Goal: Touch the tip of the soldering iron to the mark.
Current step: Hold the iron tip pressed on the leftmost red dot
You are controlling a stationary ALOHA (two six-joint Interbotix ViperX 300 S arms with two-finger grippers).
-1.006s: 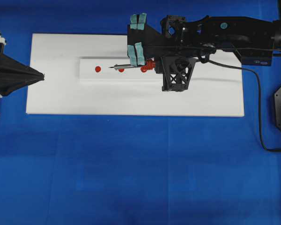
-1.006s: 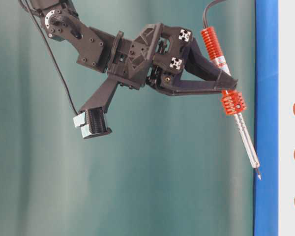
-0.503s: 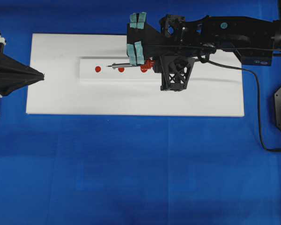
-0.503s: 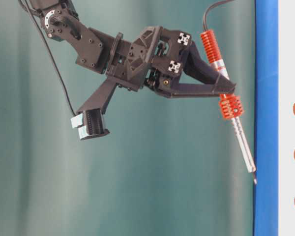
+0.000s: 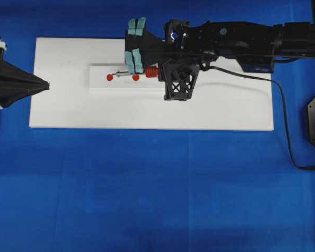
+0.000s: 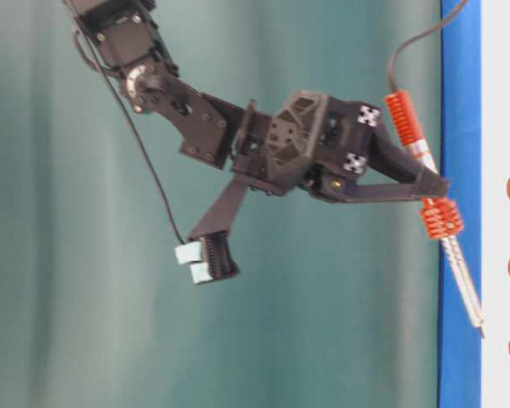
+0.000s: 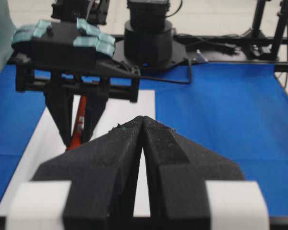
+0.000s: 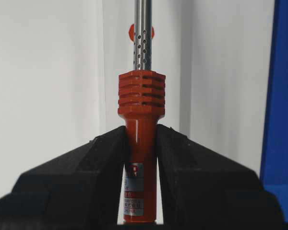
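While clamped between the right gripper's fingers by its red-orange handle, soldering iron angled down over the raised white strip on the white board, silver shaft and dark tip pointing at the row of red marks; whether tip meets surface cannot be told. Black cord trailing off across the blue counter. Left gripper parked at the board's edge, fingers pressed together on nothing.

A blue table holds a big white board, lying flat on its far side.
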